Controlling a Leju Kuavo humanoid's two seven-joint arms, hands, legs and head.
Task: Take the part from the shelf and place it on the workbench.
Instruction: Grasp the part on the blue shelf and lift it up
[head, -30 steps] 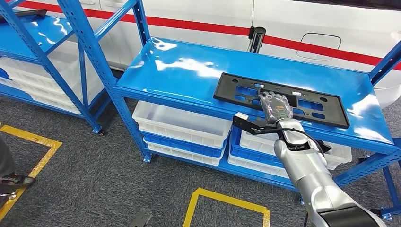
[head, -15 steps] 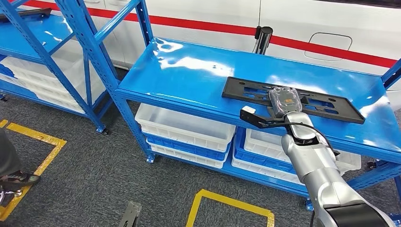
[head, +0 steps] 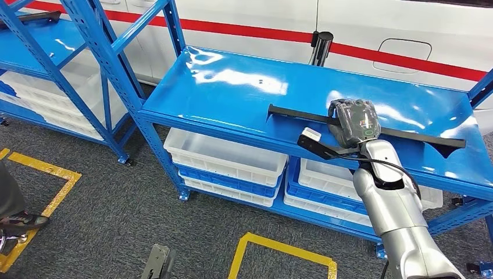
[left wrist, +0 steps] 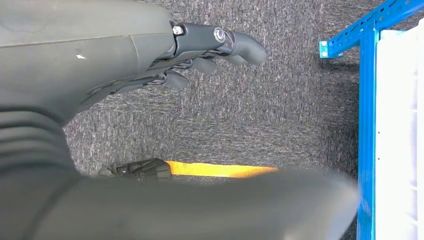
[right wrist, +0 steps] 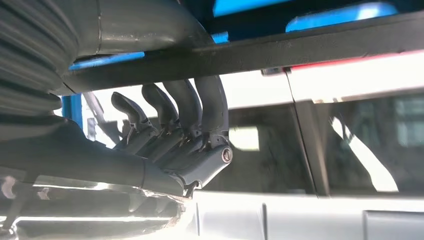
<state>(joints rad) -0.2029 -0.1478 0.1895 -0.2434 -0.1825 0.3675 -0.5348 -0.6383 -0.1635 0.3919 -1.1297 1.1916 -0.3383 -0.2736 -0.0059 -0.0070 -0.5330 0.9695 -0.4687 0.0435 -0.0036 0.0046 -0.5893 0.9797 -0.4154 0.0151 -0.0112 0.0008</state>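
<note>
Right of centre in the head view, the right hand (head: 354,120) grips the part (head: 302,115), a long, flat black plastic plate seen almost edge-on, so it reads as a thin dark bar. It runs from the middle of the frame toward the right edge, tilted up on its long edge over the glossy blue shelf (head: 232,87); whether its lower edge touches the shelf cannot be told. Its right end widens into a small dark corner. In the right wrist view the dark fingers (right wrist: 187,107) curl up around the part (right wrist: 280,50), which crosses the upper frame as a straight black strip. At the lower left of the head view, grey carpet (head: 104,215) carries yellow tape lines. The left hand (left wrist: 200,52) hangs above that carpet, its fingers loosely bent and apart, holding nothing. White bins (head: 224,154) sit under the shelf.
</note>
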